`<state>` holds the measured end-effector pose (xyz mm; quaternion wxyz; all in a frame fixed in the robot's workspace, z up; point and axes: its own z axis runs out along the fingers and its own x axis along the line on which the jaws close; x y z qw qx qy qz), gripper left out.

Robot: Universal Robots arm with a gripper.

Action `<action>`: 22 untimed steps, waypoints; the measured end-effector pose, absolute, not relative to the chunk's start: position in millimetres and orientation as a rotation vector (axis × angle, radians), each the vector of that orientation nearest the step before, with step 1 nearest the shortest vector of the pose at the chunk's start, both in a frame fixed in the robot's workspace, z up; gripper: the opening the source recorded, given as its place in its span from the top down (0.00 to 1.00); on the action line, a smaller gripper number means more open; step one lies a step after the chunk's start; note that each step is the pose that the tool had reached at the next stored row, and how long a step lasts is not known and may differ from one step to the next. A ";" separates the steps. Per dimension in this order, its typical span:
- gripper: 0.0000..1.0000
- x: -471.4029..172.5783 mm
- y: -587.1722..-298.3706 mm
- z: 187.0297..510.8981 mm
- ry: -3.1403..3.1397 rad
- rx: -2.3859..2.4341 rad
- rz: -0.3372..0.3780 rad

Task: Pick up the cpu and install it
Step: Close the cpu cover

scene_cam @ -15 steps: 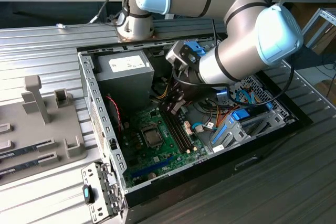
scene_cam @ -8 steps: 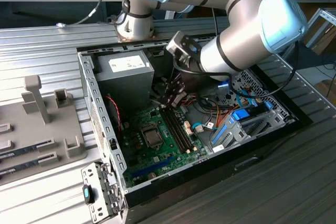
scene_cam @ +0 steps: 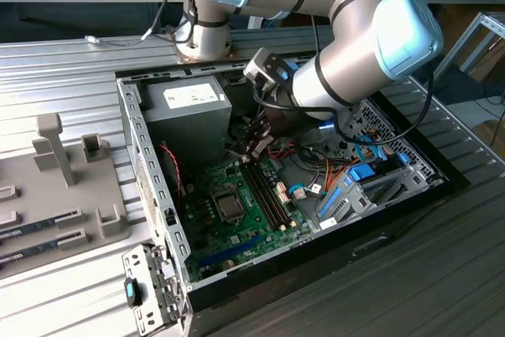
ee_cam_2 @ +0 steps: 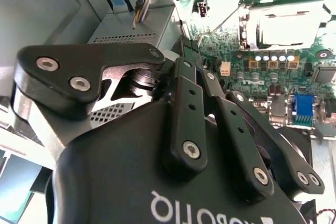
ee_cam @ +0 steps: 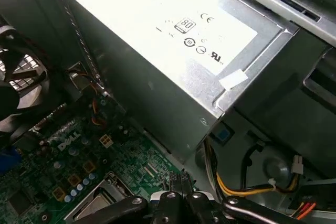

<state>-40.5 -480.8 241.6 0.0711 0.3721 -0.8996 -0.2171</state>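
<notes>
The cpu [scene_cam: 230,207] lies flat in the socket on the green motherboard [scene_cam: 207,230], its silvery top showing inside the metal socket frame [ee_cam_2: 247,22]. In both wrist views the cpu [ee_cam_2: 281,27] [ee_cam: 97,202] sits a short way from the fingers. My gripper [scene_cam: 252,150] hangs inside the open case, above the board's far edge between the cpu and the power supply. Its fingers [ee_cam_2: 185,85] press together with nothing between them. In the first wrist view the gripper [ee_cam: 181,196] points down at the board's edge. A thin socket lever [ee_cam_2: 218,24] runs close past the fingertips.
The grey power supply box [scene_cam: 185,108] stands at the case's far corner, close beside the gripper. A black fan [ee_cam: 18,85] and coloured cable bundles [scene_cam: 331,183] crowd the case. A grey fixture tray [scene_cam: 59,187] with slots lies on the exterior view's left.
</notes>
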 end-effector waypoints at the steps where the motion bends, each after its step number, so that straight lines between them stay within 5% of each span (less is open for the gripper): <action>1: 0.89 -40.6 -480.0 240.4 -2.705 1.119 -0.653; 15: 0.89 -48.7 -477.0 232.5 -2.704 1.121 -0.645; 22: 0.89 -48.7 -477.1 233.7 -2.697 1.096 -0.459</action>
